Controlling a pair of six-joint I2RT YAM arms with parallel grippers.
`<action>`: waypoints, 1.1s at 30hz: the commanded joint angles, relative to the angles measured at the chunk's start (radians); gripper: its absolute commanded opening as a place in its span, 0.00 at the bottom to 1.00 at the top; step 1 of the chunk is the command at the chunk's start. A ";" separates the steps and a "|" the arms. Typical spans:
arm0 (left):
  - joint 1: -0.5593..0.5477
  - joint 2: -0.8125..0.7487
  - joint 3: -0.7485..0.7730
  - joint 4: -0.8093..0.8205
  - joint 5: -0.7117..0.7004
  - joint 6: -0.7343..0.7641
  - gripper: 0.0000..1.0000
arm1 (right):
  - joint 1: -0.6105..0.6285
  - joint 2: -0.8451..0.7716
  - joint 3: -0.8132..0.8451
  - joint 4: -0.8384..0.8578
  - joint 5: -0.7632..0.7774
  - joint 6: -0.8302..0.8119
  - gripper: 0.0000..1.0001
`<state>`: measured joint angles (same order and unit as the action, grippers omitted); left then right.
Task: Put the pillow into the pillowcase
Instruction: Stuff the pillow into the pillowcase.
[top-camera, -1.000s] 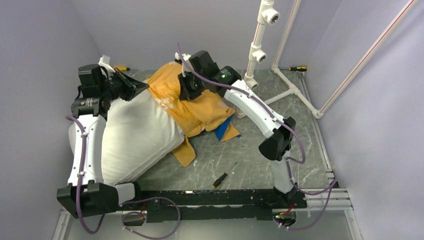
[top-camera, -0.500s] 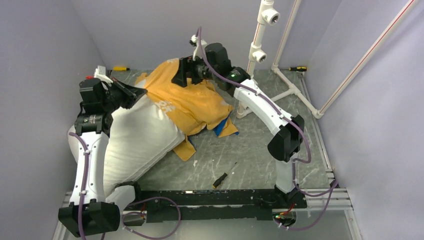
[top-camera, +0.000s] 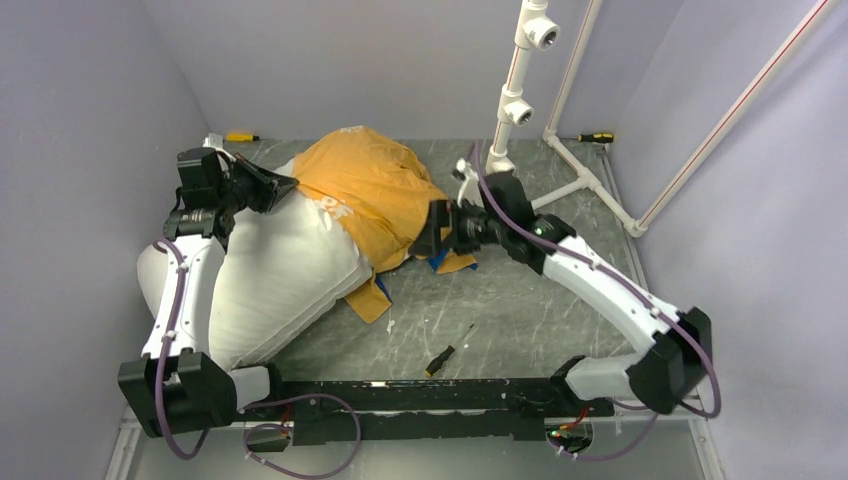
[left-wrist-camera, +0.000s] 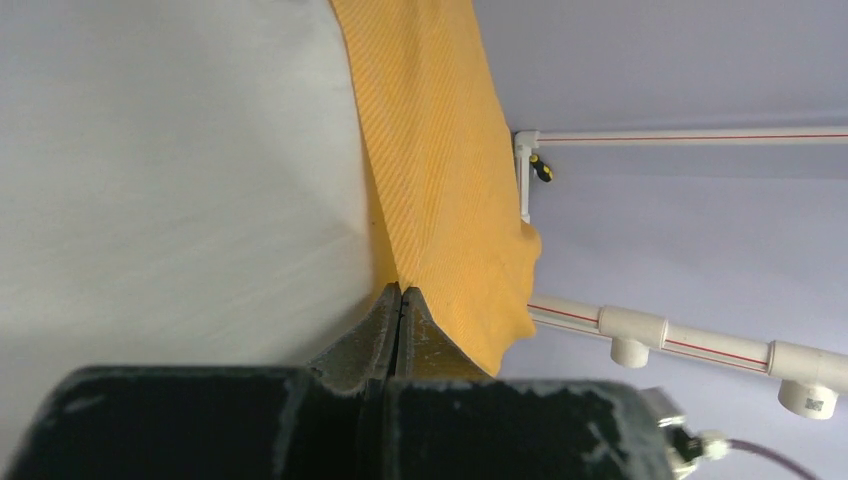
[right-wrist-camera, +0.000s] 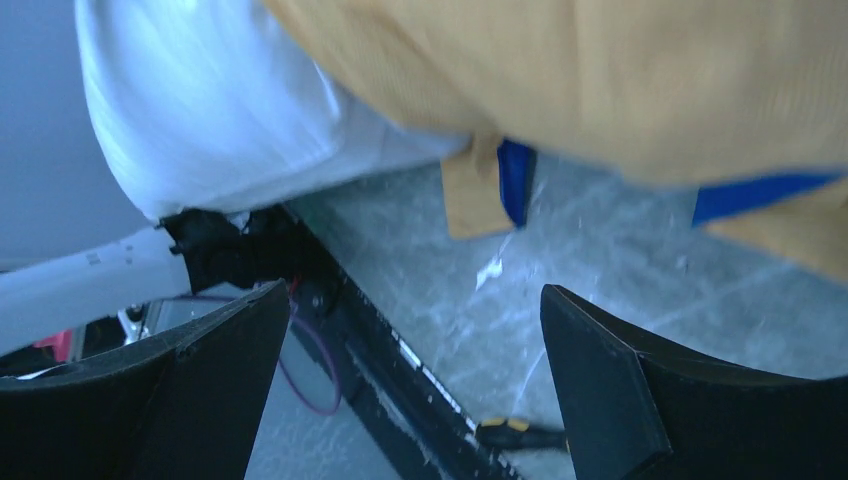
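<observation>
Roughly a third done: the pillowcase (top-camera: 370, 185), orange side out, is covering only the far end of the pillow (top-camera: 280, 280) at upper centre of the top view, while most of the white body is lying bare on the bench (top-camera: 520, 320) at left. The left end effector (top-camera: 278, 188) is clamping fully closed on the case's orange hem where it meets the pillow. The right end effector (top-camera: 437, 235) is hovering wide open, holding nothing, just beside the case's loose lower edge at frame centre. Remaining, as I'm reading it: working the hem down over the rest of the pillow.
</observation>
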<state>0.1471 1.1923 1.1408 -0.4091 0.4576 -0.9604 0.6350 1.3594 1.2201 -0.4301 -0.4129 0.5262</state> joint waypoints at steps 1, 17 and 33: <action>0.011 0.007 0.074 0.034 -0.044 0.019 0.00 | 0.043 -0.122 -0.204 0.121 0.033 0.145 1.00; 0.011 0.004 0.093 -0.039 -0.036 -0.017 0.00 | 0.363 0.404 -0.228 0.542 0.569 0.089 0.89; 0.011 0.095 0.189 -0.028 -0.033 -0.013 0.00 | 0.346 0.504 0.022 0.704 0.033 0.267 0.00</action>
<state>0.1471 1.2675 1.2667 -0.5026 0.4301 -0.9642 1.0130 1.9629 1.1255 0.1825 -0.0395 0.6895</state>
